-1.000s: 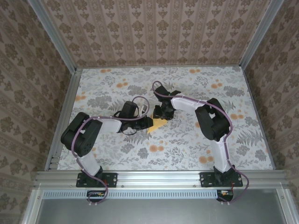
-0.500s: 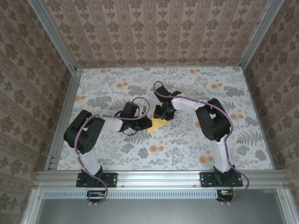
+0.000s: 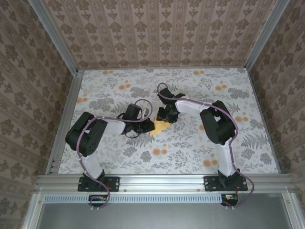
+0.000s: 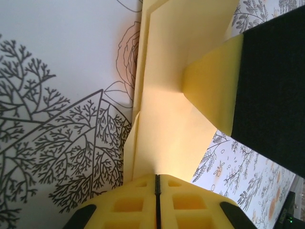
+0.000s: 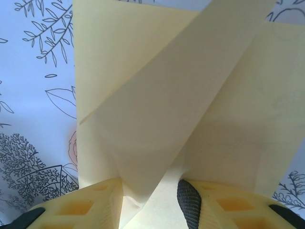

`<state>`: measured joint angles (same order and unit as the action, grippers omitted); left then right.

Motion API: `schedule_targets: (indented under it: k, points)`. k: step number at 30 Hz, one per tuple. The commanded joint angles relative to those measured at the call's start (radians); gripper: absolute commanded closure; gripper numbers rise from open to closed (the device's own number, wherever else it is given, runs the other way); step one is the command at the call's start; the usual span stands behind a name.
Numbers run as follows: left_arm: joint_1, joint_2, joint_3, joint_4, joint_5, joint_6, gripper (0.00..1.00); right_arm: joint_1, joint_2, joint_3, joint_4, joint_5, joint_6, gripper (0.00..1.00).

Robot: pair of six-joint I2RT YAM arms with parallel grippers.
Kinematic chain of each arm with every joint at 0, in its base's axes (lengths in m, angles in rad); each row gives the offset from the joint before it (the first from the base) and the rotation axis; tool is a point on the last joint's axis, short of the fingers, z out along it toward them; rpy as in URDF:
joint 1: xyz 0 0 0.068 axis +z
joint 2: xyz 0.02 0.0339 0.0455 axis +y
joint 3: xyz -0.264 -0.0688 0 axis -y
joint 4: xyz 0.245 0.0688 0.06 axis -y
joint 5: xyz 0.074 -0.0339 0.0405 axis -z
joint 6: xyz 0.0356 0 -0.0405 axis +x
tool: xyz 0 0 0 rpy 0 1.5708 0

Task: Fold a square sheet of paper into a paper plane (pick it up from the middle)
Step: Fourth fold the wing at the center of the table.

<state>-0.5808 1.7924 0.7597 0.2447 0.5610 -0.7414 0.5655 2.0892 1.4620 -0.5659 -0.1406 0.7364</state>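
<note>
- an aluminium rail [image 3: 162, 181] runs along the near edge of the bench [image 3: 200, 148], which is covered in a grey floral cloth with small orange blooms.
- the left arm [image 3: 88, 138] and the right arm [image 3: 217, 124] rise from their bases at that rail and both bend in toward the middle of the bench.
- the left pincer [image 3: 147, 126] is down at the cloth; in its wrist view its yellow tips [image 4: 157, 186] are pressed fully together and rest against the near edge of the yellow paper sheet [image 4: 167, 124], which lies face-up beyond them rather than edge-on between them.
- the paper sheet [image 3: 160, 128] lies creased and folded smaller near the bench centre, between the two pincers, with a flap standing up from the cloth.
- the right pincer [image 3: 165, 117] is just beyond the paper; its jaws stand partly apart [image 5: 150, 202], the raised flap [image 5: 157, 105] comes down between them and touches one pad, and i cannot tell whether it is truly gripped.
- one right finger [image 4: 214, 95] leans on that flap in the left wrist view.
- patterned brown walls [image 3: 157, 33] close off the far side.
</note>
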Motion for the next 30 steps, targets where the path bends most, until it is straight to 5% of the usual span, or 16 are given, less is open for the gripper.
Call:
schedule_targets:
  k: [1,15,22,30]
  points:
    - [0.008,0.023,0.015,-0.045,-0.005,0.002,0.92,-0.021,0.064,-0.078,-0.061,0.061,-0.005,0.57]
    - [0.009,0.028,0.016,-0.057,-0.004,0.007,0.92,-0.026,0.0,-0.063,-0.037,-0.028,-0.098,0.53]
    - [0.009,0.031,0.016,-0.077,-0.006,0.015,0.92,-0.048,-0.158,-0.141,0.143,-0.145,-0.115,0.51]
    - [0.007,0.038,0.017,-0.078,-0.003,0.014,0.93,-0.057,-0.221,-0.221,0.305,-0.272,-0.102,0.63]
